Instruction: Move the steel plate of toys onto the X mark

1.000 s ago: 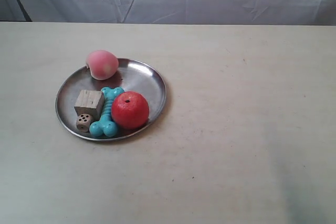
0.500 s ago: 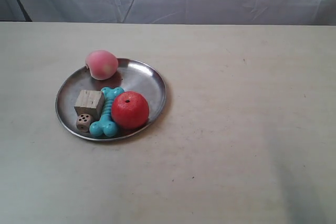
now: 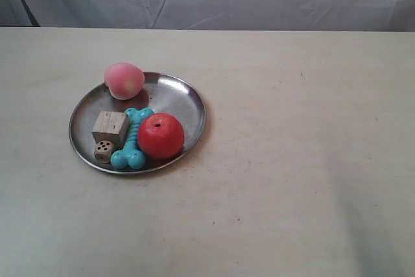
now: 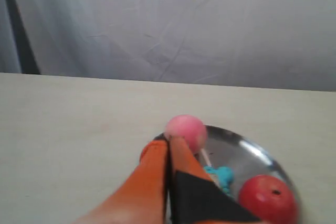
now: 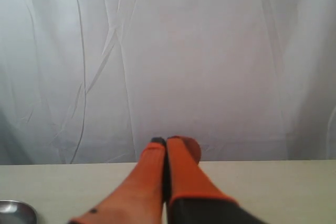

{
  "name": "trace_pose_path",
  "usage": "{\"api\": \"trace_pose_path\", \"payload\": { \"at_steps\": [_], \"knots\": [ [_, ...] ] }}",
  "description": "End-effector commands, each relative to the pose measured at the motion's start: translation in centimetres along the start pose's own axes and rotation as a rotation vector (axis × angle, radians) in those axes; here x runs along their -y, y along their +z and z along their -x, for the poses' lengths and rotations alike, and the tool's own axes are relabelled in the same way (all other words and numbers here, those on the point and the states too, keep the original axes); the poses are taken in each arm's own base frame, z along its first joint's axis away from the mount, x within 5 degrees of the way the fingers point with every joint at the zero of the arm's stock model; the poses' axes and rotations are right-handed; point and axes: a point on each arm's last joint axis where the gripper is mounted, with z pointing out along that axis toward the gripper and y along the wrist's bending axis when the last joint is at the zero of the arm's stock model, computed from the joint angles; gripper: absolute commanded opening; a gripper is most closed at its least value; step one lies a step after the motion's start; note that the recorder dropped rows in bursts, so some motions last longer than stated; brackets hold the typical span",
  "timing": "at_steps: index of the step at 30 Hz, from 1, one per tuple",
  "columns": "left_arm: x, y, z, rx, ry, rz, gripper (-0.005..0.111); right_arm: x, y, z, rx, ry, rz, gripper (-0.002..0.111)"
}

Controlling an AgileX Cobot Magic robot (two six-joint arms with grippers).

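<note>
Ok, die (image 3: 102, 152) w/ dots sits by cube (image 3: 109, 126) in steel plate (image 3: 170, 95).

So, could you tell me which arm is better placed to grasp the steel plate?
Left, probably: the left wrist view shows the steel plate and peach just beyond the left tool, while the right tool sees only a sliver of it.

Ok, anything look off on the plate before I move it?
Only the peach: it sits at the steel plate's far rim, seemingly overhanging it. The other toys lie well inside; nothing spilled.
</note>
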Motion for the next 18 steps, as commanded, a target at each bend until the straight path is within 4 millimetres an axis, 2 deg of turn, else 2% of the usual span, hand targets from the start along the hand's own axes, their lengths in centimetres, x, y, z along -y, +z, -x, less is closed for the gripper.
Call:
{"api": "trace_pose_path", "payload": {
  "at_steps": [1,2,3,5,6,12,18],
  "knots": [
    [-1.4,-0.9,-2.5,0.07,0.113,0.152,0.0,0.0,0.0,0.1,0.013,0.0,-0.006,-0.001],
    [-1.6,-1.3,-2.9,0.049,0.191,0.183,0.0,0.0,0.0,0.1,0.013,0.0,-0.006,-0.001],
    [-2.1,-2.0,-3.4,-0.003,0.356,0.254,0.0,0.0,0.0,0.1,0.013,0.0,-0.006,-0.001],
    [-2.8,-3.2,-3.6,-0.036,0.574,0.371,0.0,0.0,0.0,0.1,0.013,0.0,-0.006,-0.001],
    [-2.9,-3.6,-3.7,-0.033,0.607,0.397,0.0,0.0,0.0,0.1,0.013,0.0,-0.006,-0.001],
    [-2.8,-3.4,-4.1,-0.009,0.577,0.385,0.0,0.0,0.0,0.1,0.013,0.0,-0.006,-0.001],
    [-3.4,-2.0,-7.6,-0.086,0.573,0.358,0.0,0.0,0.0,0.1,0.013,0.0,-0.006,-0.001]
  ]
}}
